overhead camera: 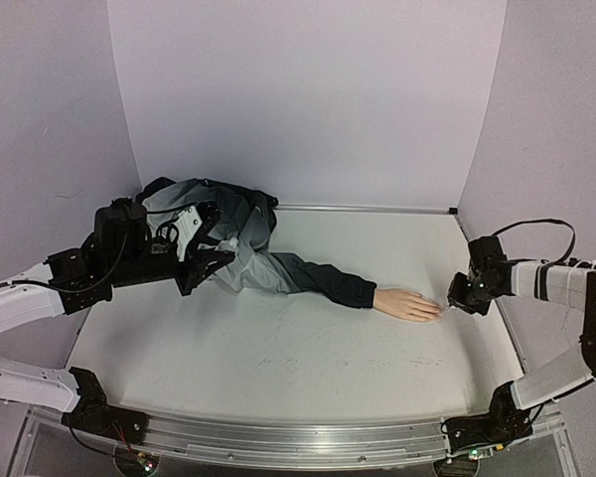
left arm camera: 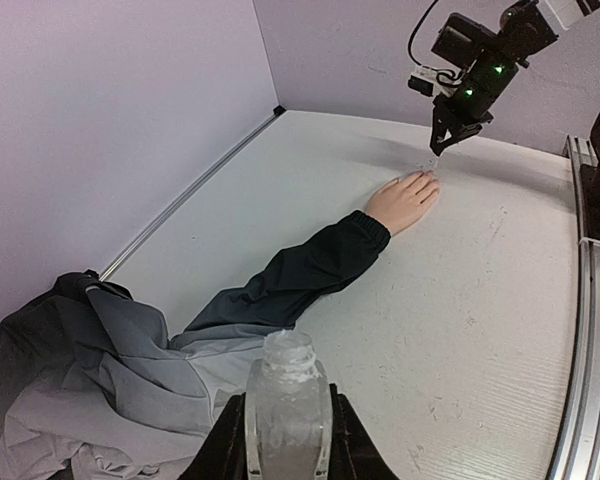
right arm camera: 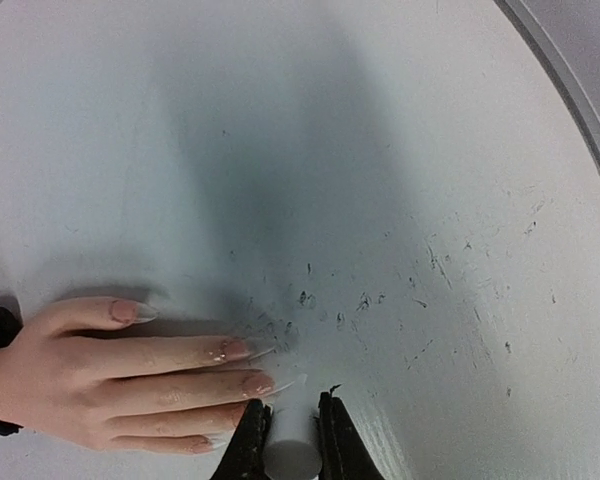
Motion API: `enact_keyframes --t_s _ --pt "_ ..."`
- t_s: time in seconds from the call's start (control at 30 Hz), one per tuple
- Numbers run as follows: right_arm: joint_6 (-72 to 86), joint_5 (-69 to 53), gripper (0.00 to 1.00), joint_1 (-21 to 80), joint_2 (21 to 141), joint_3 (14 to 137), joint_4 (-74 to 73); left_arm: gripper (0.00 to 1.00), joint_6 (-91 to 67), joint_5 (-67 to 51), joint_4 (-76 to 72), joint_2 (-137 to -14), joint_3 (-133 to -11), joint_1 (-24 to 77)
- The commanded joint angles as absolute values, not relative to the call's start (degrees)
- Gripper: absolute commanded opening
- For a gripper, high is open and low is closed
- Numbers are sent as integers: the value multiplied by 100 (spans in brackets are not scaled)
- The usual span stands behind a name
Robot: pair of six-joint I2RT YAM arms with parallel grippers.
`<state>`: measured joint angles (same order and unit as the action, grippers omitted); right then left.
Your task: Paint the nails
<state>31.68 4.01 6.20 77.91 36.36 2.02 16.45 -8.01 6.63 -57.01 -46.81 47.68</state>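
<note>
Nails [right arm camera: 242, 350] beside right tool [right arm camera: 285, 425] — rail [right arm camera: 580, 118] well apart

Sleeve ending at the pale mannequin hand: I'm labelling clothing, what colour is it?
Dark grey, nearly black fabric sleeve; clearest in the left wrist view.
</note>
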Motion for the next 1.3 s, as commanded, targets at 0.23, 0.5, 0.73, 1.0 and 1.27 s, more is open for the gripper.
enact_keyframes --t_s 0.23,0.5,0.73,1.0,1.27 --pt "2994 -82 0 677 7842 3707 153 0 1567 -915 492 -5643 -5027 4765" --pt "3091 74 0 681 8059 3727 258 0 1573 -902 492 -5599 -5019 4769" --pt "3306 734 0 686 7732 3752 3 0 1585 -895 499 -5563 -5010 4769" --pt "2942 -54 0 690 6726 3790 0 0 1612 -957 499 -5537 -4998 4772" --pt "3418 -2938 0 935 5754 3076 2315 0 1702 -1255 501 -5529 -4966 4772"
